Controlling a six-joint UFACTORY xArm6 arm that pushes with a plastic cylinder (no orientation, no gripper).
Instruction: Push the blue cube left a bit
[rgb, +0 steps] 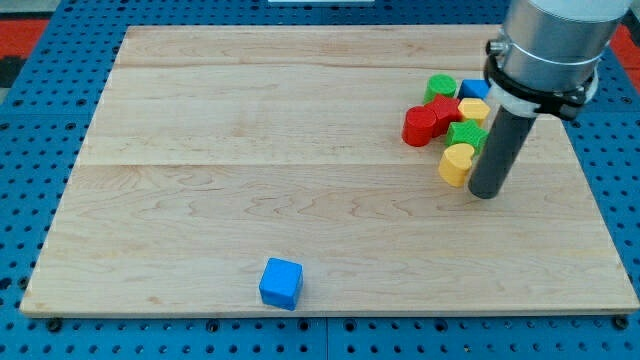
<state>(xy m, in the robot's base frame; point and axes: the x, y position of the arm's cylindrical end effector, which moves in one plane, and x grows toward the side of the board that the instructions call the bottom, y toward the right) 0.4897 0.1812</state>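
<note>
The blue cube sits alone on the wooden board, near the bottom edge and left of centre. My tip is far from it, at the view's right. The tip stands just right of a yellow heart-shaped block, at the bottom edge of a cluster of blocks. The rod rises from the tip up to the grey arm at the top right.
The cluster at the right holds a red block, a green cylinder, a green block, a yellow block and a second blue block, partly behind the arm. A blue pegboard surrounds the board.
</note>
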